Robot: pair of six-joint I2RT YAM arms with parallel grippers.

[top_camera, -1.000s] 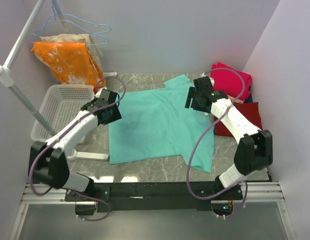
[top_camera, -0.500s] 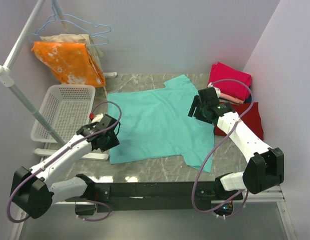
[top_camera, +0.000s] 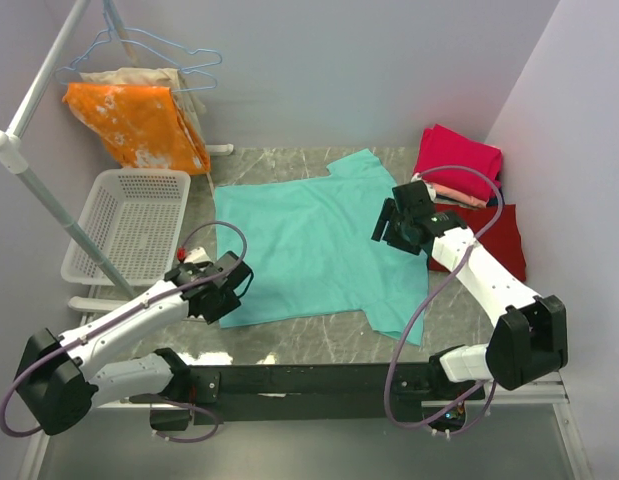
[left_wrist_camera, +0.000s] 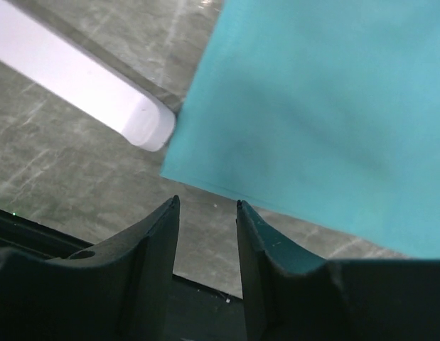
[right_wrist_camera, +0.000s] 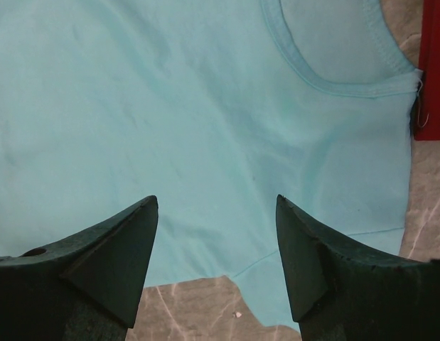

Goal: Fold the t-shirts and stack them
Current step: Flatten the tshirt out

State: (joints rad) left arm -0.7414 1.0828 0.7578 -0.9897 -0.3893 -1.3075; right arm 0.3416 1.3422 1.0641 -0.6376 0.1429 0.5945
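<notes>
left wrist: teal t-shirt (left_wrist_camera: 333, 106) corner

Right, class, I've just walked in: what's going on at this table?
Two robot arms are working on a teal cotton t-shirt spread flat on the grey marble table. The left arm's fingers sit partly apart at its near left corner, holding nothing. The right arm's fingers hang wide open over the shirt near the collar, also empty. A magenta-pink shirt and a dark red shirt lie at the right edge. No fold is made yet.
</notes>
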